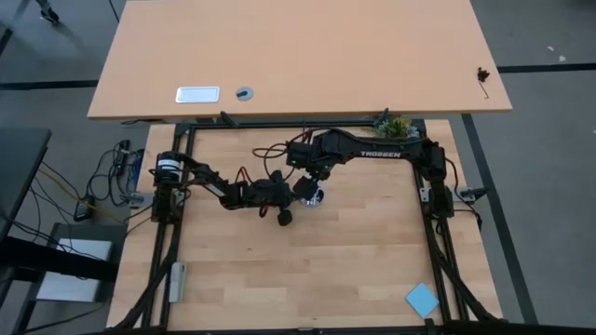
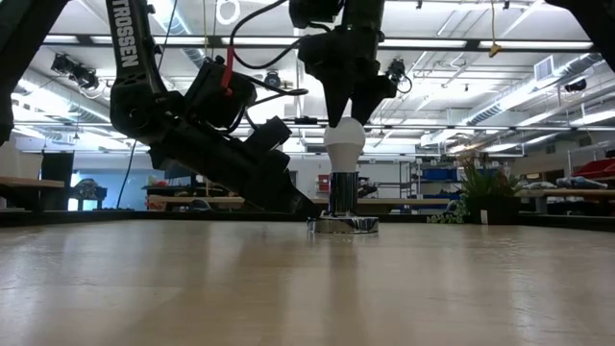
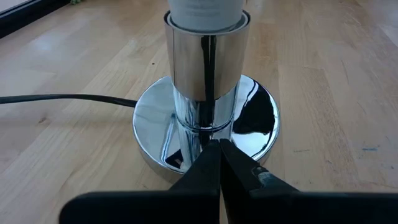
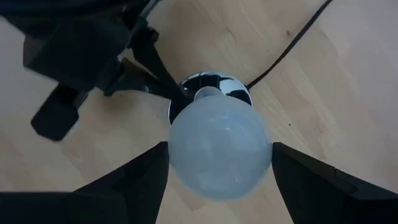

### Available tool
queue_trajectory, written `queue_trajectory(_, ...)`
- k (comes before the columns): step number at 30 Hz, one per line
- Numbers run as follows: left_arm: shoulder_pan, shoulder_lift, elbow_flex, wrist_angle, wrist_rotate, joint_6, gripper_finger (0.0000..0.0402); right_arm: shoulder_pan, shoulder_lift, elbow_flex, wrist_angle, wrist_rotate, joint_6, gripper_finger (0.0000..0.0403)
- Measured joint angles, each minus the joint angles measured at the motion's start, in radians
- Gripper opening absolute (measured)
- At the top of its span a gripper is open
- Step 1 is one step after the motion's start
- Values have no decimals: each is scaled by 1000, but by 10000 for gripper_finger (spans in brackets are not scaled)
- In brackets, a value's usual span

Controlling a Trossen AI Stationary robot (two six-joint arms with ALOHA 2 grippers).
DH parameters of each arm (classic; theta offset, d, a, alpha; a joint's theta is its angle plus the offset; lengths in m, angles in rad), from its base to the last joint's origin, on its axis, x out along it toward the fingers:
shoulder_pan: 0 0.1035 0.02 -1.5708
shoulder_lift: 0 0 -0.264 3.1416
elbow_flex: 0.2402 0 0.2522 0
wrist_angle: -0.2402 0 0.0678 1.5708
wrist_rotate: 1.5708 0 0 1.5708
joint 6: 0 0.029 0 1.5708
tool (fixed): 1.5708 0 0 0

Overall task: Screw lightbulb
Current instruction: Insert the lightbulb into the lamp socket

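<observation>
Lightbulb (image 2: 344, 142) seated upright in socket (image 3: 207, 81); right gripper (image 4: 219, 163) pinching bulb; left gripper (image 3: 220, 163) pressed together at base; final tightening likely left.

The word "TROSSEN" is showing in pale capitals along the dark upper link of the right arm (image 1: 372, 149) in the high view, running lengthwise toward the middle of the table. The same word, "TROSSEN", is showing in white capitals on a dark arm link (image 2: 123, 38) at the upper left of the low view, where the letters are running down the link and the first of them is partly cut off at the picture's edge. No other words, numbers or signs are reading clearly anywhere else.
</observation>
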Motion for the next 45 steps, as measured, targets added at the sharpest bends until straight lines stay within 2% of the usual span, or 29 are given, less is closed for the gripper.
queue_trajectory(10,0,0,0,-11,-8,-1,1,0,2,96,-12,-1,-141,284)
queue_trajectory(18,6,0,0,-20,-8,-11,1,12,1,109,-20,-78,-687,283)
queue_trajectory(24,6,0,0,-21,-8,-11,0,-6,0,61,3,-61,-810,284)
queue_trajectory(31,6,0,0,-21,-9,-10,0,-25,-2,0,30,-61,-772,268)
queue_trajectory(37,7,0,0,-21,-9,-10,0,-16,-4,-11,74,-57,-644,247)
queue_trajectory(40,7,0,0,-21,-10,-11,0,-2,-4,-11,94,-48,-491,243)
queue_trajectory(45,7,0,0,-20,-10,-12,0,17,-2,-13,87,-24,-127,243)
